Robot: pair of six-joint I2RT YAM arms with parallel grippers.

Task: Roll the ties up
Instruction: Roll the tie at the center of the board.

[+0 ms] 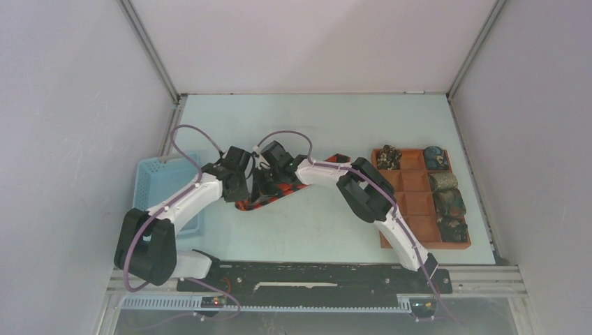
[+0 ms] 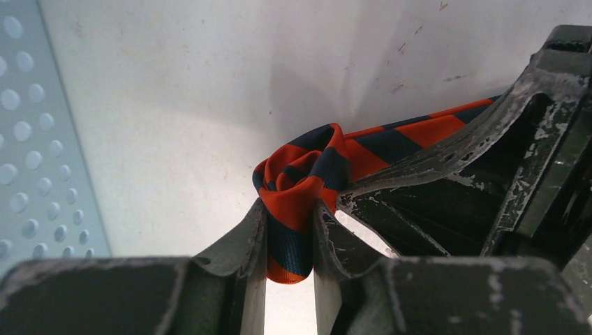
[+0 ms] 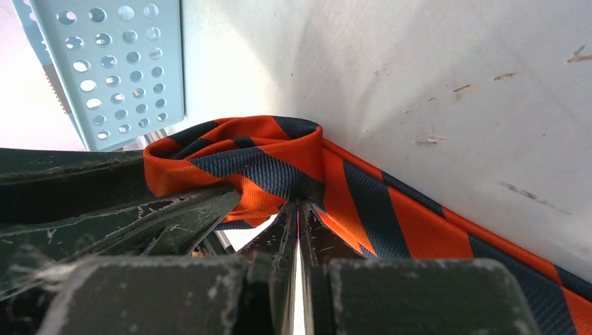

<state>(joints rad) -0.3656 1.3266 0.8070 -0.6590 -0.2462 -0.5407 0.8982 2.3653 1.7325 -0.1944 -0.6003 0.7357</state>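
Striped tie [image 1: 264,203], with orange-red and dark diagonal bands, is found on the pale table [image 1: 314,118], near its middle and between the two arms. The table is closed in by plain white walls [image 1: 314,42] at the back and at both sides. Small scratches and marks on the surface are seen in the wrist views only. A light blue perforated basket [image 1: 150,181] is placed at the left edge of the table, and a brown tray [image 1: 419,243] with compartments at the right. Rolled ties [image 1: 449,203] are kept in the tray, four in its right-hand column and one in its far left compartment.

From the top view only the general layout is given. The two hands are brought close together over the tie, and their grip cannot be judged there.

In the left wrist view one end of the tie is shown wound into a small loose roll. This roll is pinched between the fingers [image 2: 244,241] of the left hand [image 2: 290,234], which is closed on it with a narrow gap.

In the right wrist view the right hand [image 3: 298,207] is shown closed almost completely, its tips meeting at the fold of the roll, with no cloth pinched between them. The unrolled band is seen lying flat on the table, and the basket's wall stands behind.
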